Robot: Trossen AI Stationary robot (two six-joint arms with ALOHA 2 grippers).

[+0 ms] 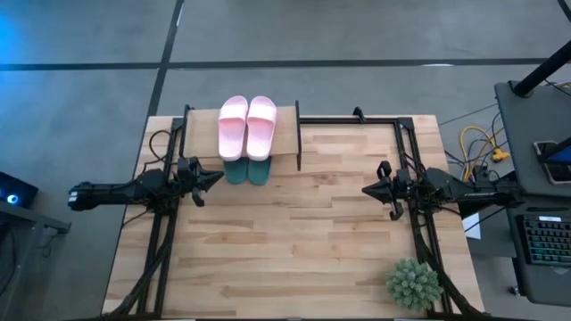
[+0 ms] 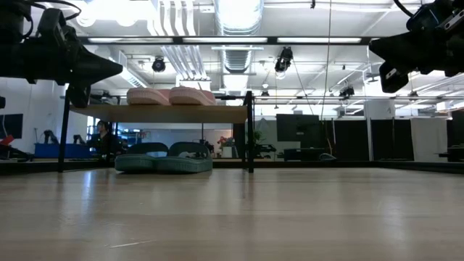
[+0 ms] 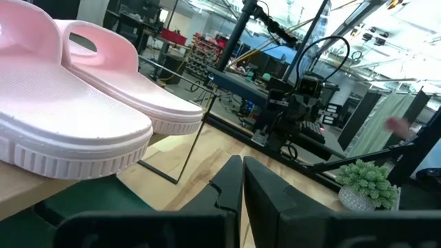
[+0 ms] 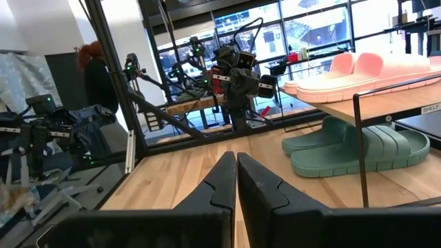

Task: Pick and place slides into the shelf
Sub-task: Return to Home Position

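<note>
A butcher-block table (image 1: 294, 241) is shown, with an open workshop behind. At its far edge stands the shelf (image 1: 284, 143). Two pink slides (image 1: 247, 127) are laid side by side on the plank, and two green slides (image 1: 246, 171) are tucked beneath it. The left gripper (image 1: 219, 176) is held raised just beside the green pair, fingers pressed together, empty. The right gripper (image 1: 364, 189) is held well apart, likewise closed on nothing. A plant (image 1: 414, 283) is set at the near right corner.
</note>
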